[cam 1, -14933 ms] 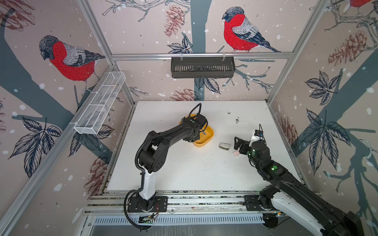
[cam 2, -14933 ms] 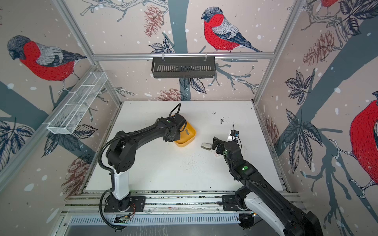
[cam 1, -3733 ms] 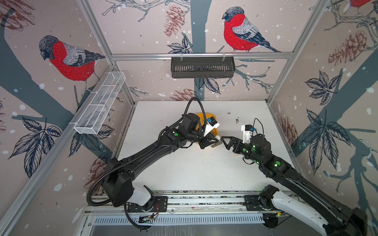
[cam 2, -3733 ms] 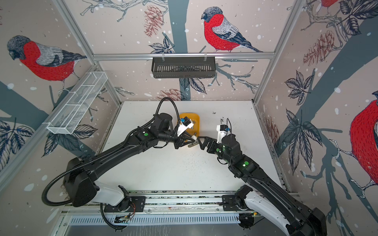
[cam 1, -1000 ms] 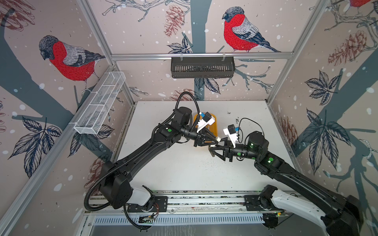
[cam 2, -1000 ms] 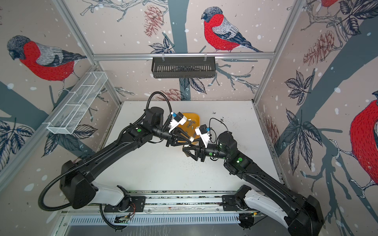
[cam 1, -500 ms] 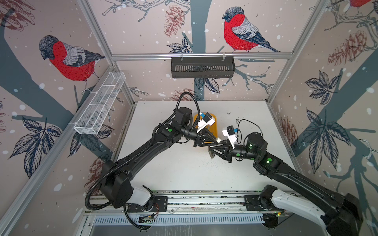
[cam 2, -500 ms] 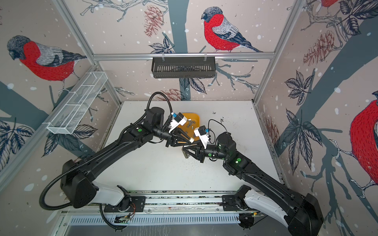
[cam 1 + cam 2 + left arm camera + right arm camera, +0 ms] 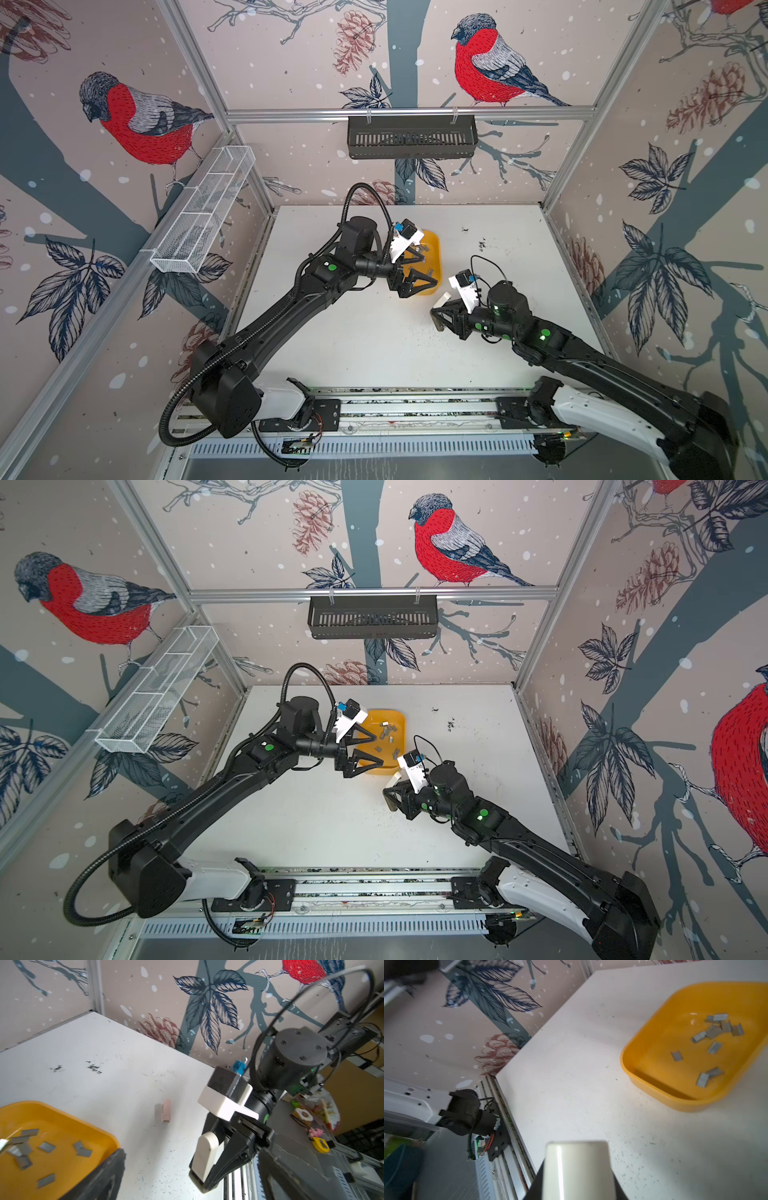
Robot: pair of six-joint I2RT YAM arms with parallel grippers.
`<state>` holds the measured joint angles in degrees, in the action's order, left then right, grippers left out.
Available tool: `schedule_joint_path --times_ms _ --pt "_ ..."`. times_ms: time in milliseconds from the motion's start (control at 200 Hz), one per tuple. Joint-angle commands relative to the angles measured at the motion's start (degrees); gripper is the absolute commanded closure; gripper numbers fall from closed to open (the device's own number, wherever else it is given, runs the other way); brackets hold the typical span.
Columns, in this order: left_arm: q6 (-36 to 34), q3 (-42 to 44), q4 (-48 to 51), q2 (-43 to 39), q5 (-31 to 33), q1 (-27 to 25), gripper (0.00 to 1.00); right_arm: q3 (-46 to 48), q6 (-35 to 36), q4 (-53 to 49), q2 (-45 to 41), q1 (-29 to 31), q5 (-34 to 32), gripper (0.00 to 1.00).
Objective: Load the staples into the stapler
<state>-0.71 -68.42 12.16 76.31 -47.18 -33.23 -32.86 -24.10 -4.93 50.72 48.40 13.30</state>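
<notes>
**Left jaws let go; the stapler is with the right arm**

The left gripper (image 9: 379, 751) was clamped a second ago and close to the right one. Now its jaws are spread wide with nothing visible between them, above the near edge of the yellow tray (image 9: 400, 720). The right gripper (image 9: 437, 316) has tightened in the same second. Both wrist views show it clenched on the cream mini stapler (image 9: 205, 1153), held off the table (image 9: 374, 345) just in front of the tray.

The staples (image 9: 714, 1032) lie loose in the tray as about ten short grey strips. I see none on the bare table or in either gripper.

The sudden release beside the stapler suggests a strip was being handed over. No view shows the stapler's channel, so I cannot tell whether a strip went in or dropped back among the others. If it missed, the left arm probably has to pick another strip from the tray below it while the right arm holds the stapler steady.

A small pinkish block (image 9: 165, 1112) lies on the table beyond the stapler, touching nothing.
</notes>
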Motion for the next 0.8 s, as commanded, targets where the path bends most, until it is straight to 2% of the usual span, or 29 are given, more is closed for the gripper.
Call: schedule_joint_path --times_ms 0,120,265,450,665,796 --pt "-1.49 1.83 -5.18 -2.52 3.88 2.17 0.01 -0.35 -1.28 -7.59 1.49 2.84 -14.36 0.78" --pt "-1.66 4.67 -8.04 -5.47 5.42 3.14 0.01 -0.82 -3.24 -10.63 5.48 5.50 -19.85 0.78" --pt "-1.14 9.36 -13.98 -8.26 7.01 3.01 0.01 -0.20 -5.42 -9.94 9.55 6.70 -22.53 0.79" --pt "-0.94 10.94 -16.01 -8.89 7.09 3.14 0.01 0.91 -7.04 -8.22 14.78 8.23 -25.47 0.78" --pt "-2.74 9.95 -14.68 -6.39 3.12 3.24 0.01 0.63 -8.57 -7.09 17.96 8.77 -24.40 0.78" --pt "-3.71 8.22 -11.73 -5.91 3.05 3.22 0.01 0.51 -9.22 -6.88 20.82 9.19 -24.48 0.76"
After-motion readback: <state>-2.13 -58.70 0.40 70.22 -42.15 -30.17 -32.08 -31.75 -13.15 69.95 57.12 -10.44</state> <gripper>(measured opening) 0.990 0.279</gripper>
